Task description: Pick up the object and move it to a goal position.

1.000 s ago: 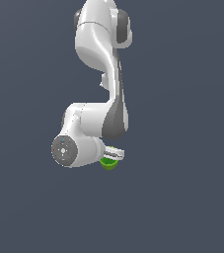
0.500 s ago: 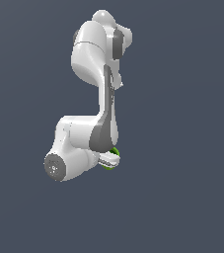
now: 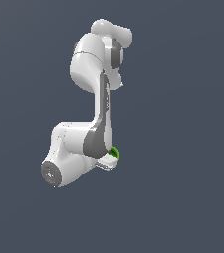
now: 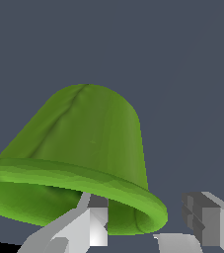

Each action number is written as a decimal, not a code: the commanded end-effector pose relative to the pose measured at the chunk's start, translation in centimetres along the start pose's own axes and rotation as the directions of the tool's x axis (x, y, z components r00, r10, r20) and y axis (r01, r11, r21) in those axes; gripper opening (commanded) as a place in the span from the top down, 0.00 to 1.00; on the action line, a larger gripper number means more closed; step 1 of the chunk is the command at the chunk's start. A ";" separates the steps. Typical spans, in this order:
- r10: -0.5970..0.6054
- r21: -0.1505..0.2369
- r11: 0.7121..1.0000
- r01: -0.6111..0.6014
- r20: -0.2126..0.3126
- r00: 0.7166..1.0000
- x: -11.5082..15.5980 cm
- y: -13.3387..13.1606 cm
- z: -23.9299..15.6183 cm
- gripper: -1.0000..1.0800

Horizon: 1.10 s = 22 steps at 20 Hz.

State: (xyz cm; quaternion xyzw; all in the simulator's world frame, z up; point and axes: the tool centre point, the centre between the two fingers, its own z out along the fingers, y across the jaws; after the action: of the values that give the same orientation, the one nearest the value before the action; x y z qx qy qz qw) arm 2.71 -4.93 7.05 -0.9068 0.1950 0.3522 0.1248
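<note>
In the wrist view, the green cup (image 4: 84, 153) is seen not yet gripped at its rim: one finger (image 4: 91, 222) is set inside the rim and the other outside it. In the exterior view, only a sliver of the cup (image 3: 114, 154) is shown against the gripper (image 3: 108, 163), mostly hidden by the white arm (image 3: 79, 148)

I am swinging my arm (image 3: 96, 104) toward the exterior view's left, with its round wrist end sinking lower. My gripper (image 3: 108, 163) is moving lower by the green cup (image 3: 114, 154) too, and less of the cup is showing beside it.
</note>
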 end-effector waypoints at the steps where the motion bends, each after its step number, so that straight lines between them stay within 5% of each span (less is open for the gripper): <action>1: 0.004 0.002 1.000 -0.004 0.007 1.000 0.1 0.0 0.1 0.38; 7: 0.007 0.004 1.000 -0.007 0.011 1.000 0.1 0.1 0.1 0.38; 8: 0.007 0.004 1.000 -0.007 0.011 1.000 0.1 0.1 0.1 1.00; 22: 0.007 0.006 1.000 -0.007 0.008 1.000 0.1 0.1 -0.1 1.00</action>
State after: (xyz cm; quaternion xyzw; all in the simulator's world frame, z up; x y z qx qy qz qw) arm 2.68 -5.03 6.88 -0.9038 0.1984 0.3574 0.1266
